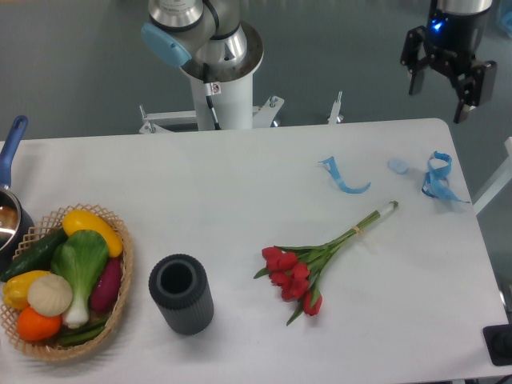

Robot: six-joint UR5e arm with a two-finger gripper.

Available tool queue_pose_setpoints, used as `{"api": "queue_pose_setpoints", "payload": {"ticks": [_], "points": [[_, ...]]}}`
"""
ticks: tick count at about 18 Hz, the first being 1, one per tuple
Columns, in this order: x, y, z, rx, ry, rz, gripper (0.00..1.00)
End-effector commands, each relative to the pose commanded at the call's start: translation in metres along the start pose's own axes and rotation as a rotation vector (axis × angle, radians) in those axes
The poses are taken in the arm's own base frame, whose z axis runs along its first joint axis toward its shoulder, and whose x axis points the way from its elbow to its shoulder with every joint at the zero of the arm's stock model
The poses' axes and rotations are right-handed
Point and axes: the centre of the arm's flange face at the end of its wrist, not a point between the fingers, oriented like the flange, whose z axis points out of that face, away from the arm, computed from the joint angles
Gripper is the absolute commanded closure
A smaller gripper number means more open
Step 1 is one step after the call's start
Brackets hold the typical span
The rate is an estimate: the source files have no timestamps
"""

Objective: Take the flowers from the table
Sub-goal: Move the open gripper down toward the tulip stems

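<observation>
The flowers point(300, 274) lie flat on the white table point(240, 184), right of centre: a bunch of red tulips with green leaves, their long stems running up and right to pale tied ends point(382, 211). My gripper point(438, 94) hangs at the top right, above the table's far right corner, well up and right of the flowers. Its two black fingers are spread apart and hold nothing.
Curled blue ribbon scraps point(344, 178) point(437, 178) lie near the stem ends at the right. A black ribbed cylinder point(182, 294) stands open-topped left of the flowers. A wicker basket of vegetables point(64, 284) sits at the front left. A pot with a blue handle point(10, 160) is at the left edge.
</observation>
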Motion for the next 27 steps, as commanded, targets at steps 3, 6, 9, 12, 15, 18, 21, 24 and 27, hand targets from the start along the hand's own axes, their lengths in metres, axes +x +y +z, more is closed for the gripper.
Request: {"api": "queue_pose_setpoints", "payload": {"ticks": [3, 6, 9, 12, 15, 18, 21, 24, 27], "points": [[0.001, -0.001, -0.001, -0.003, -0.015, 0.003, 0.0], [0.004, -0.004, 0.002, 0.005, -0.014, -0.005, 0.0], [0.008, -0.006, 0.013, 0.011, -0.022, -0.003, 0.0], [0.017, -0.009, 0.028, 0.028, -0.021, -0.01, 0.0], [0.021, -0.019, 0.04, 0.048, -0.016, -0.066, 0.0], [0.021, -0.041, 0.062, 0.069, 0.022, -0.098, 0.0], [0.025, -0.064, 0.093, 0.09, 0.076, -0.126, 0.0], [0.028, -0.069, 0.121, 0.097, 0.092, -0.132, 0.0], [0.025, -0.075, 0.166, 0.091, 0.076, -0.172, 0.0]]}}
